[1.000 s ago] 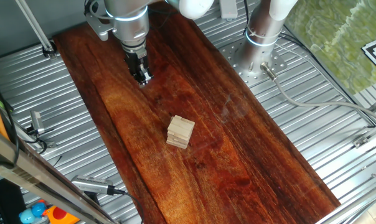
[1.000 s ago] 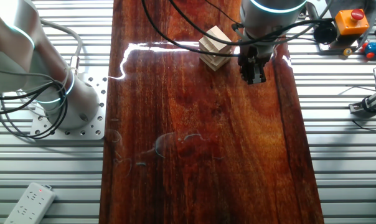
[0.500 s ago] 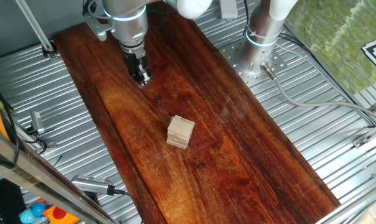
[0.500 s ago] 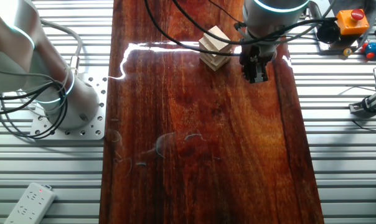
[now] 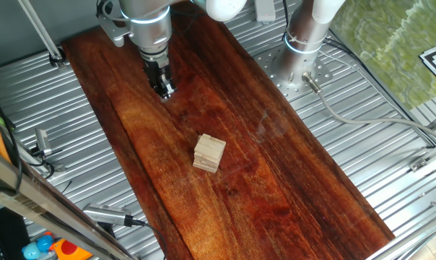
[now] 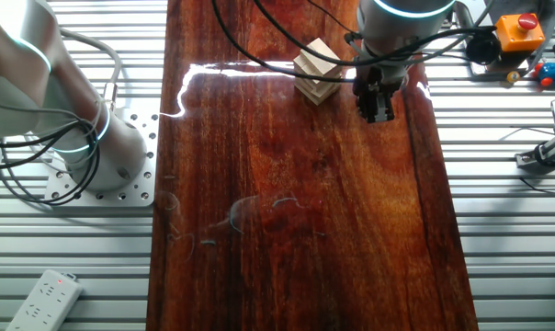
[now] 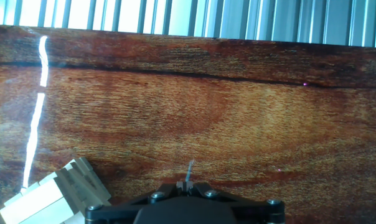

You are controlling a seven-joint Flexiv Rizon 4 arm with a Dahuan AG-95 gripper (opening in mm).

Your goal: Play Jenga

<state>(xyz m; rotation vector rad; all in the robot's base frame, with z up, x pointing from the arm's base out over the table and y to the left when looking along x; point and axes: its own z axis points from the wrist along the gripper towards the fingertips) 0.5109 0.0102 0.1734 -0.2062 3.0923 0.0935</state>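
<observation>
Jenga [image 5: 208,153] sits as a small squat stack near the middle of the dark wooden board [image 5: 276,188], well apart from the gripper [image 5: 164,89], whose fingers look pressed together around nothing. Its pale wooden blocks are probably light, stiff and smooth, merely resting on one another, so the stack would topple under a careless shove. Best hold is likely one block's short ends, eased out lengthwise.

hand view cuts off the jenga stack [image 7: 51,193] at the corner; gripper [image 7: 187,182] fingers barely visible.
</observation>
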